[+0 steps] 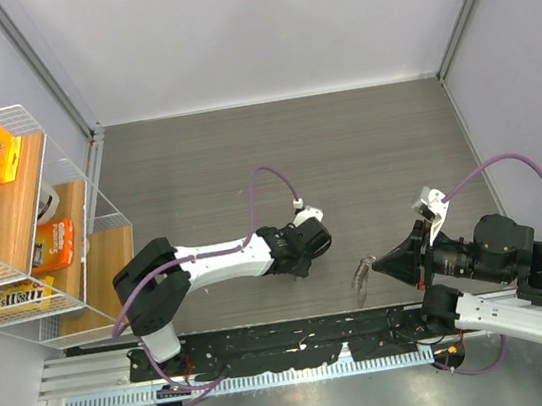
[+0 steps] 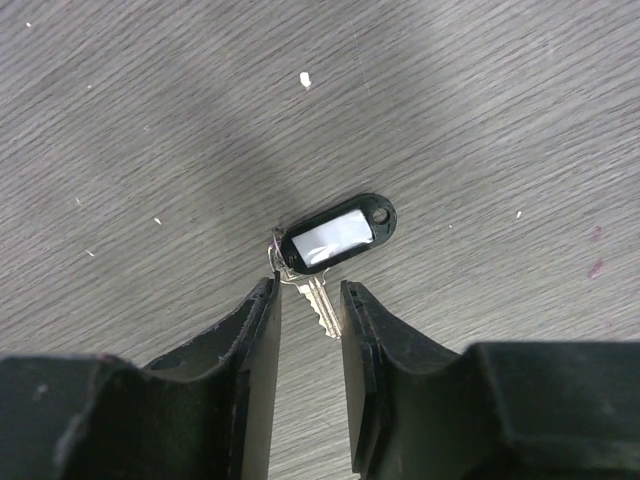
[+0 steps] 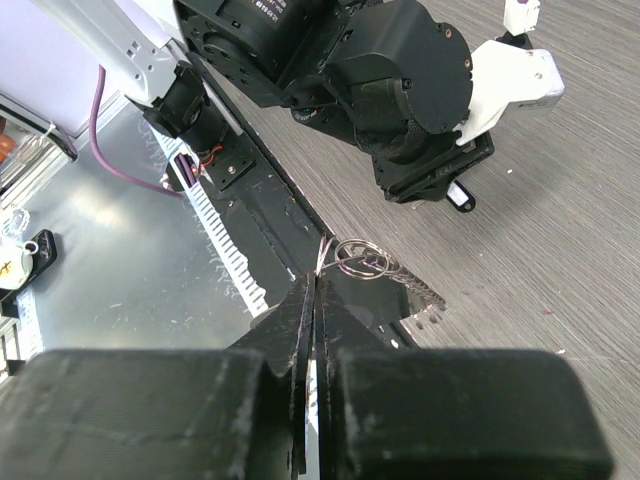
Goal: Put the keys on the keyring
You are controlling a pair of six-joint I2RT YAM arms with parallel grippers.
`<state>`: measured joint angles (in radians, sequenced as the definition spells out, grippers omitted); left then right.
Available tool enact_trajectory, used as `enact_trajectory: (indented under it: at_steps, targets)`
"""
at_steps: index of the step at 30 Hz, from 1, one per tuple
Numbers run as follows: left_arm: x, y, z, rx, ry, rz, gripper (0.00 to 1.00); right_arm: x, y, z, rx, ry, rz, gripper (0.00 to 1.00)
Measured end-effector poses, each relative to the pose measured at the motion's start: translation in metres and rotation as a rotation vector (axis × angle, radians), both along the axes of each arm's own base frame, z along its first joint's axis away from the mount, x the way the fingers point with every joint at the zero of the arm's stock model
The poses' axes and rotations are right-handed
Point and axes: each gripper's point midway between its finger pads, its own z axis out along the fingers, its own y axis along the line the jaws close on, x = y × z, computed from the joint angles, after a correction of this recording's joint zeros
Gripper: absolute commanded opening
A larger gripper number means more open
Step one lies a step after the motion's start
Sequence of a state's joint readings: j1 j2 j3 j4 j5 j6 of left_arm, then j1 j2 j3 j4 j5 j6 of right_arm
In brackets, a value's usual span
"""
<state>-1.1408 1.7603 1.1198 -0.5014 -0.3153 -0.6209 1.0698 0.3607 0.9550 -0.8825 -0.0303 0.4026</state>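
The grey worktop (image 1: 343, 142) carries the job near its front edge, and your two arms meet there, the left reaching across toward the right.

Your left hand (image 2: 308, 286) is the nearer one to the keys (image 2: 300, 270). It hangs tip-down over them with its fingers parted to a moderate gap, gripping nothing. The silver key (image 2: 319, 303) lies flat on the worktop inside that gap. Its blade runs roughly along the fingers' own line and points back toward the palm, with a slight lean toward one finger. Its black tag (image 2: 340, 232) lies crosswise just past the fingertips, angling up and away to one side. Closing here would likely pinch the blade across its width, so judge whether you are low enough first; the view does not settle the height.

Your right hand (image 3: 314, 285) is pressed tight on one end of the keyring (image 3: 365, 263). The glittery loops stick out ahead of its fingertips, toward the left hand. Ring and keys are apart.
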Motion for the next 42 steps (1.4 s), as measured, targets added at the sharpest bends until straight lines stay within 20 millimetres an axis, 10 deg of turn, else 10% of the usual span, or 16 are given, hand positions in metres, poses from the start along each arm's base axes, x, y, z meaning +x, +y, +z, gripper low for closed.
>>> enact_trajectory:
  at_steps: [42]
  targets:
    - [0.008, 0.006, -0.006, -0.042, 0.038, -0.001, 0.00, 0.003, 0.005, -0.005, -0.033, 0.010, 0.002, 0.05]
